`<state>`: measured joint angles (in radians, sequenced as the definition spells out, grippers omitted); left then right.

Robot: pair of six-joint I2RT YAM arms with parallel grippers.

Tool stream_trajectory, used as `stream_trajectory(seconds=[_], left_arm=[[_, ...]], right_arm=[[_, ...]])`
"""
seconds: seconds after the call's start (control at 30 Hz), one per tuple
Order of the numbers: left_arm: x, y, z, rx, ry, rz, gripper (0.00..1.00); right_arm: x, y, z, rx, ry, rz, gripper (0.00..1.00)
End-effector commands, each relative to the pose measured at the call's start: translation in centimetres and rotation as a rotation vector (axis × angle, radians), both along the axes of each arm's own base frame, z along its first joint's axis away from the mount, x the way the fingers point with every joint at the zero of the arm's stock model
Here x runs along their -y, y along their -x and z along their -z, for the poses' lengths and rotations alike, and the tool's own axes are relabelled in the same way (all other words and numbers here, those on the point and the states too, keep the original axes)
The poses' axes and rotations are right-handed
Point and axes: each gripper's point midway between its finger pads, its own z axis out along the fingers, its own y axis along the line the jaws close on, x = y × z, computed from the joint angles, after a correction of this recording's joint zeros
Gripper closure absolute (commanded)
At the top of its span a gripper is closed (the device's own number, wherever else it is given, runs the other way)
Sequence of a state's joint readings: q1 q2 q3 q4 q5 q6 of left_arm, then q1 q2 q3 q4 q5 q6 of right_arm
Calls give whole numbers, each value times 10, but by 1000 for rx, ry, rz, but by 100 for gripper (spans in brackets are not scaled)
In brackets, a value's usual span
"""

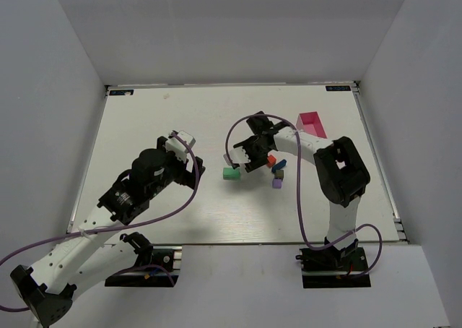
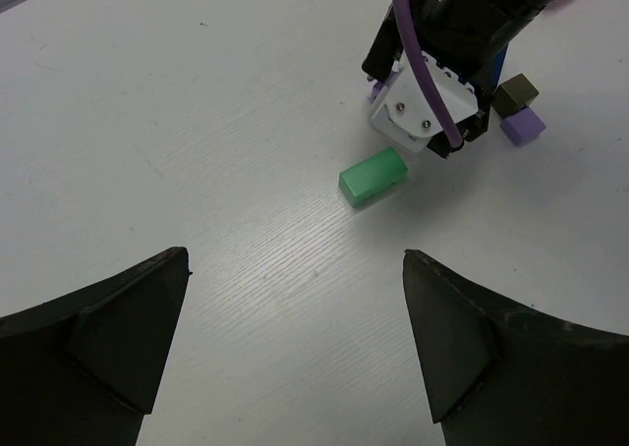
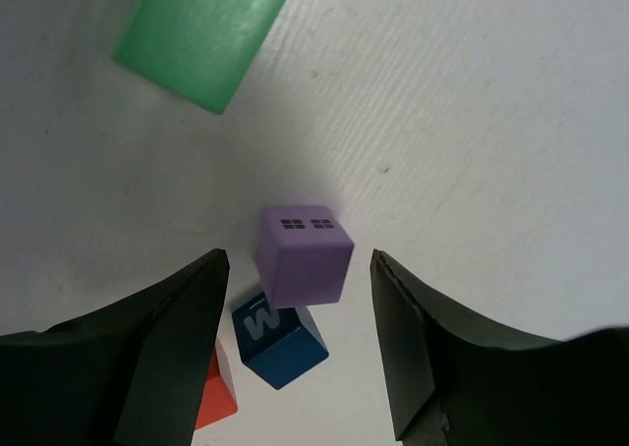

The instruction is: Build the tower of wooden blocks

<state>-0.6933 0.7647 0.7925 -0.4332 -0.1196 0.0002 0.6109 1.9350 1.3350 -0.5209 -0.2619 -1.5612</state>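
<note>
Left gripper (image 2: 295, 254): jaws spread fully wide, nothing between them, hanging above bare table (image 1: 144, 118) on the left half. It is aimed toward the green block (image 2: 373, 176), which lies flat on its long side, apart from the other blocks.

Right gripper (image 3: 300, 259): jaws partly open, tilted down over the block cluster near the middle of the table. Its two fingers stand either side of a purple cube (image 3: 303, 254) with window marks on its top face. White table shows on both sides of the cube, so no grip and no contact.

The purple cube overlaps a blue block (image 3: 280, 340) in the right wrist view; it may be resting on it, but I cannot tell that from simply lying against it. A red-orange block (image 3: 218, 399) sits just beside the blue one, partly hidden by the left-hand finger.

On the far side of the right gripper from the green block, a brown block (image 2: 516, 94) touches a second purple block (image 2: 523, 127).

The pink tray (image 1: 312, 123) sits toward the far right of the table, apart from the cluster.
</note>
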Motion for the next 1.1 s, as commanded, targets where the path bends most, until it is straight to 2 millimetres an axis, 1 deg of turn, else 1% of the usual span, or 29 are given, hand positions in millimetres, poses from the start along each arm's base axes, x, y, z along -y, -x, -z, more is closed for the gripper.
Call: stream_trajectory(seconds=[0.0,0.1,0.27,0.4,0.43,0.47,0.5,0.53,0.57,0.6,0.67,0.73,0.83,0.87,0.93,0.97,1.07], left_arm=[[1,0,-3,11,11,9,0],[1,0,-3,11,11,9,0],[1,0,-3,15,4,12,0],[-1,-2,-3,15,4,3,0],[-1,-2,-3,15,4,3,0],[-1,-2,-3,15,4,3,0],[-1,-2,-3,15,4,3,0],[-1,-2,-3,15,4,3,0],[-3,-2,-3,17,2,-5,0],[-3,-2,-3,17,2,-5,0],[-3,-2,-3,17,2,-5,0],[-2,-3,-1,10,-4,-5,0],[-2,-3,-1,10,-4,-5,0],[-2,-3,-1,10,-4,-5,0],[-2,-3,-1,10,-4,-5,0],[-2,-3,4,3,-10,-5,0],[-2,-3,4,3,-10,-5,0]], right_arm=[[-17,-1,-20,-44,-75,69,34],[-18,-5,-21,-61,-82,125,34],[-14,-5,-10,-76,-54,147,37],[-11,-4,-4,-95,-43,167,37],[-12,-5,-4,-95,-42,169,38],[-12,-3,0,-106,-38,174,38],[-13,-8,0,-92,-47,180,38],[-13,-5,1,-107,-39,187,40],[-13,-8,0,-104,-43,199,42],[-13,-8,3,-106,-35,199,42],[-14,-8,2,-111,-41,208,45],[-13,-6,1,-113,-41,214,45],[-12,-9,-3,-99,-51,227,45],[-10,-8,-2,-105,-50,239,45],[-9,-7,-1,-109,-48,242,47],[-8,-7,-2,-107,-50,246,49],[-8,-4,-2,-116,-51,261,54]])
